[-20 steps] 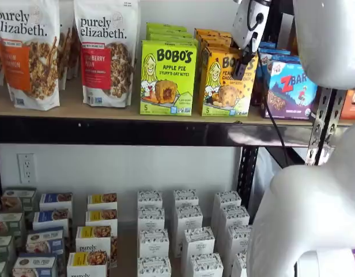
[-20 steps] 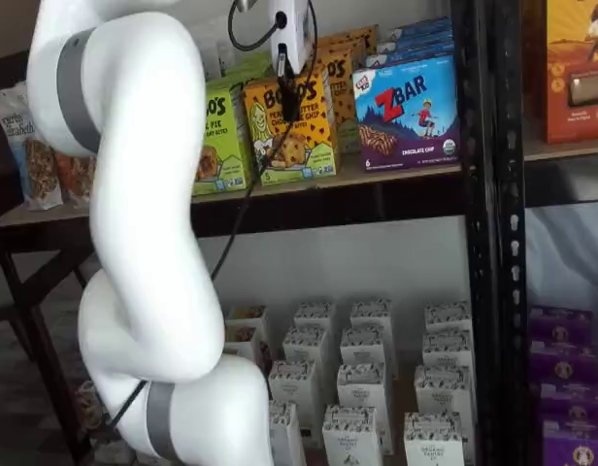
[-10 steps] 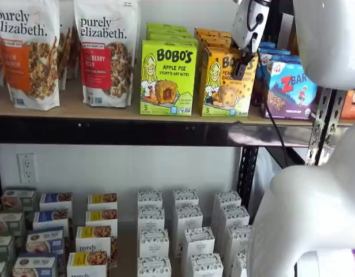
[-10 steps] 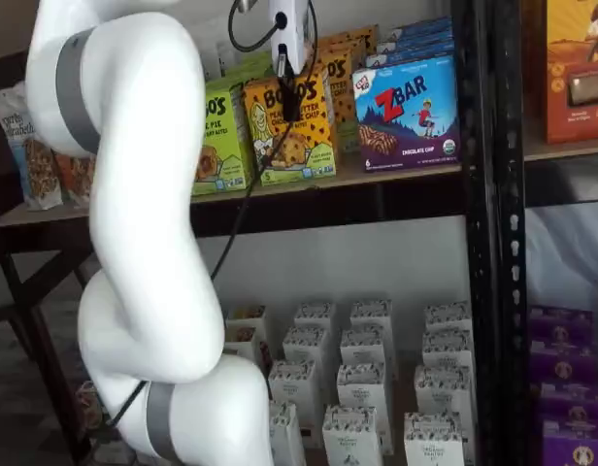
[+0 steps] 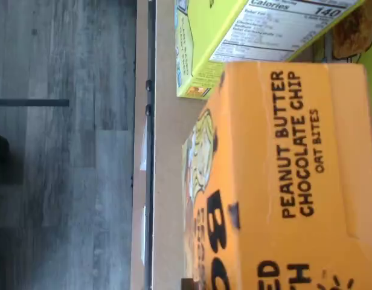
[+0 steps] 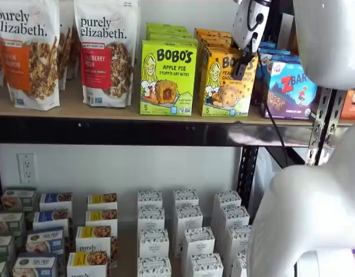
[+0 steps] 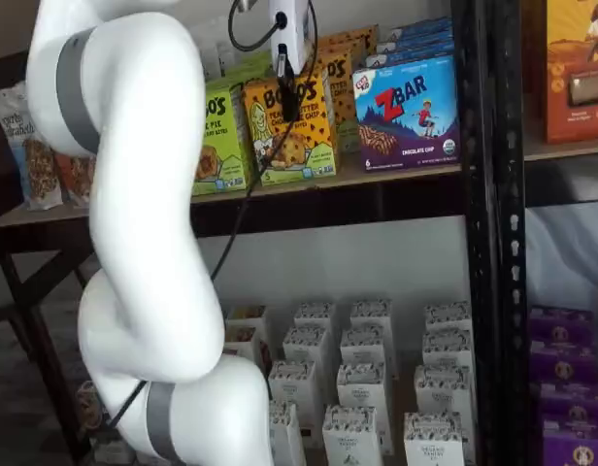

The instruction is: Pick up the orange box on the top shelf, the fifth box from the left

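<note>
In the wrist view the orange box (image 5: 282, 181) fills the frame close beneath the camera, standing on the top shelf (image 5: 165, 151) with the lime-green box (image 5: 204, 42) beside it.

In both shelf views the gripper (image 6: 242, 64) hangs over the orange box's front upper edge, its black fingers (image 7: 288, 97) overlapping the box face. Whether the jaws are spread or pinching it, I cannot tell.
</note>
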Motion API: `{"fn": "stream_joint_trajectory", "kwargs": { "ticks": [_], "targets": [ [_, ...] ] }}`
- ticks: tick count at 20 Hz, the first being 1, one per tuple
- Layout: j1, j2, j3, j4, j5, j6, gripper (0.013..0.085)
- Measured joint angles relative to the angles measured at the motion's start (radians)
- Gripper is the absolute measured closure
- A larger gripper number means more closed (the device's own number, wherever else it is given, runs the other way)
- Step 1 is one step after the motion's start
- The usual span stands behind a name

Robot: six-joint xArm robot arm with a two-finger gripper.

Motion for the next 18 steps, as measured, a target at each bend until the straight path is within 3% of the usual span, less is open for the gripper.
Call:
{"fn": "stream_joint_trajectory", "kwargs": {
  "ticks": [8,18],
  "targets": [
    [-0.001,0.0,-0.001,0.002,0.003,-0.001,0.061],
    [0.001,-0.004,0.003,-0.008,-0.002,0.0,0.061]
  ]
}}
